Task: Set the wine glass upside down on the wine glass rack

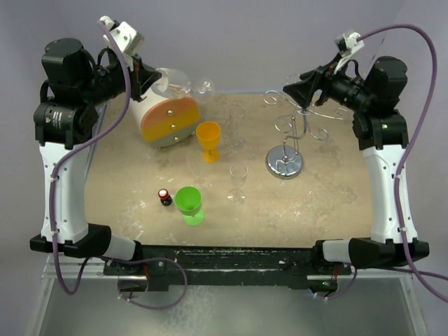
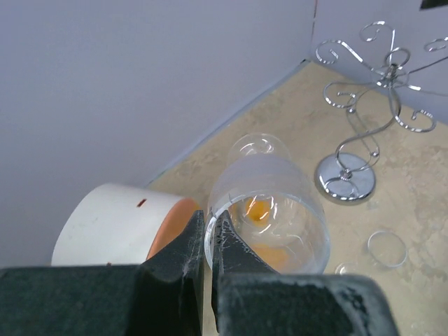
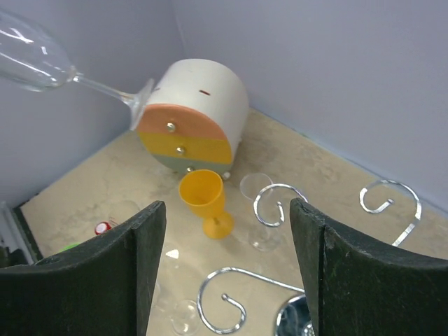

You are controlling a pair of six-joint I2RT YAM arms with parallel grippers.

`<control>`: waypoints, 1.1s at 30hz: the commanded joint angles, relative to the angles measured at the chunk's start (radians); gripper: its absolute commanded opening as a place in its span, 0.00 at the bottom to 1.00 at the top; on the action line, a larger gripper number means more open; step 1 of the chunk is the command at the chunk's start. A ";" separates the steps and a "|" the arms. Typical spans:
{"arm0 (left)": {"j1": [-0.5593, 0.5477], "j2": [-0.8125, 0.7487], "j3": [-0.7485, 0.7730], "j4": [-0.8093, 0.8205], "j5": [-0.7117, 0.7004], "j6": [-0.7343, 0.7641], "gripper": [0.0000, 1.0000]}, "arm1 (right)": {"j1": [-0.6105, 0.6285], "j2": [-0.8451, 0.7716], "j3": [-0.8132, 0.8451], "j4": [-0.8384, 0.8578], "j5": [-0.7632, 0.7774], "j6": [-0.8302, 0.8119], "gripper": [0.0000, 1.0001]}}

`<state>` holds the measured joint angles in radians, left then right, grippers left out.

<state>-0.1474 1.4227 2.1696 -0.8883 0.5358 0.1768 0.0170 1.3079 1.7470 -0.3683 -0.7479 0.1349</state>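
My left gripper (image 2: 207, 227), clamped on the wine glass (image 2: 269, 206) rim, holds its stem pointing right toward the rack (image 2: 344, 180), well apart.

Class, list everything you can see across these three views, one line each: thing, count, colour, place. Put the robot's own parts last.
wine glass: one, clear, in the air at far left, held by the left end effector
wine glass rack: one, silver, standing right of centre
round drawer box: one, white with orange, yellow and grey drawers, far left
orange goblet: one, orange, centre
green goblet: one, green, near centre
small bottle: one, dark with red cap, just left of the green goblet
other clear glasses: at least two, transparent, mid-table; exact count unclear
table: one, beige
left end effector: one, black, shut on the wine glass
right end effector: one, black, open, above the rack
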 commanded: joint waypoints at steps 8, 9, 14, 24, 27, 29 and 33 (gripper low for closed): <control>-0.006 0.086 0.039 0.412 0.168 -0.332 0.00 | 0.209 0.140 0.033 0.288 0.017 0.272 0.72; -0.006 0.091 0.039 0.427 0.170 -0.347 0.00 | 0.223 0.153 0.036 0.291 0.027 0.281 0.72; -0.007 0.109 0.035 0.466 0.184 -0.392 0.00 | 0.272 0.211 0.067 0.287 0.054 0.309 0.72; -0.020 0.112 -0.003 0.496 0.193 -0.415 0.00 | 0.322 0.278 0.129 0.296 0.058 0.348 0.64; -0.025 0.109 -0.013 0.497 0.192 -0.408 0.00 | 0.329 0.287 0.155 0.298 0.054 0.354 0.61; -0.029 0.108 -0.017 0.496 0.191 -0.404 0.00 | 0.331 0.296 0.171 0.299 0.056 0.358 0.58; -0.037 0.104 -0.025 0.494 0.195 -0.390 0.00 | 0.331 0.308 0.194 0.282 0.088 0.374 0.47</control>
<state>-0.1722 1.5414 2.1441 -0.4747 0.7162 -0.2096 0.3424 1.6135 1.8874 -0.1196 -0.6914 0.4789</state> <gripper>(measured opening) 0.039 0.515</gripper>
